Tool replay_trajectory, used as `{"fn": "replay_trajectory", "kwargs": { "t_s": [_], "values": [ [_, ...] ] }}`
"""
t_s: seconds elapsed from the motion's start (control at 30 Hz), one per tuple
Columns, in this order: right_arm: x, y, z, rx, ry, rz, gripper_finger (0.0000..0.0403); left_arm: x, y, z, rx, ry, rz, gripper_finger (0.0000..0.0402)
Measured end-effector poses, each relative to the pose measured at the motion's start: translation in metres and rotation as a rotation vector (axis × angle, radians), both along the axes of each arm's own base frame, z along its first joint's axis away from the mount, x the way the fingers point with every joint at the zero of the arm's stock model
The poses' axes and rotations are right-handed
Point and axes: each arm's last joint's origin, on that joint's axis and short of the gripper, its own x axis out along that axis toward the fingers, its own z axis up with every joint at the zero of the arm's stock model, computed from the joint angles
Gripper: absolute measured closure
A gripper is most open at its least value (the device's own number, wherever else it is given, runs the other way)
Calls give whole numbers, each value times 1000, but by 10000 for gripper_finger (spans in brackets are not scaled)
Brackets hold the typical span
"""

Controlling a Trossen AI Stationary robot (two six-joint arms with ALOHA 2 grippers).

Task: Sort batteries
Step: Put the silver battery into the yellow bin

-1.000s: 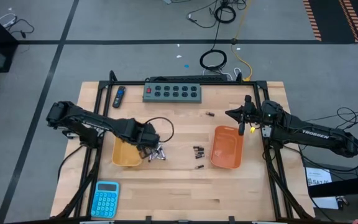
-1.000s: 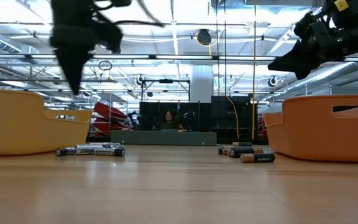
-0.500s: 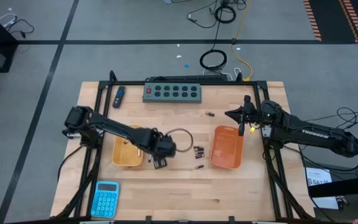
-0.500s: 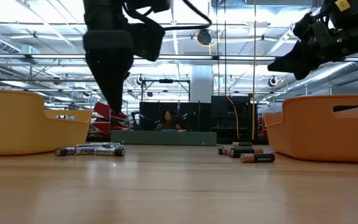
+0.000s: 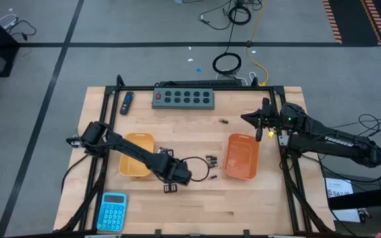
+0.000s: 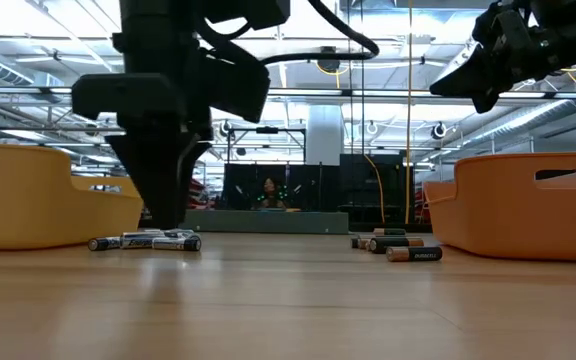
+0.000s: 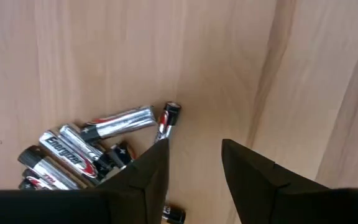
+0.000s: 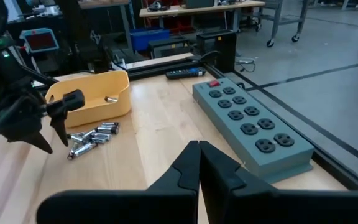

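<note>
Silvery batteries lie in a loose heap on the wood, right of the yellow bin; the low view shows them as a row. Small dark batteries lie left of the orange bin, with single ones nearby and farther off. My left gripper is open, points down and hangs just to the near side of the silvery heap, touching nothing that I can see. My right gripper is shut and empty, raised beyond the orange bin's far end.
A grey power strip lies along the far edge, with a blue-and-black stick gadget to its left. A blue calculator sits at the near left corner. One battery lies inside the yellow bin. Bare wood stretches along the near edge.
My left gripper has swung from over the yellow bin's right rim toward the table's right and near edge, passing over the silvery heap and coming lower. The batteries have stayed where they were.
</note>
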Motion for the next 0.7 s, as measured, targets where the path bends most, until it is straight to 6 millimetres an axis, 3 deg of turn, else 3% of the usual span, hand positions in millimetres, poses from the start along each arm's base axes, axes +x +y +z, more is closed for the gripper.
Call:
{"fn": "replay_trajectory", "kwargs": {
  "t_s": [0.33,0.7],
  "values": [
    [-1,0,-3,28,27,-4,403,0,-1,-2,81,-15,-22,256],
    [-1,2,-5,51,45,5,403,-11,4,-18,84,48,-44,256]
  ]
}}
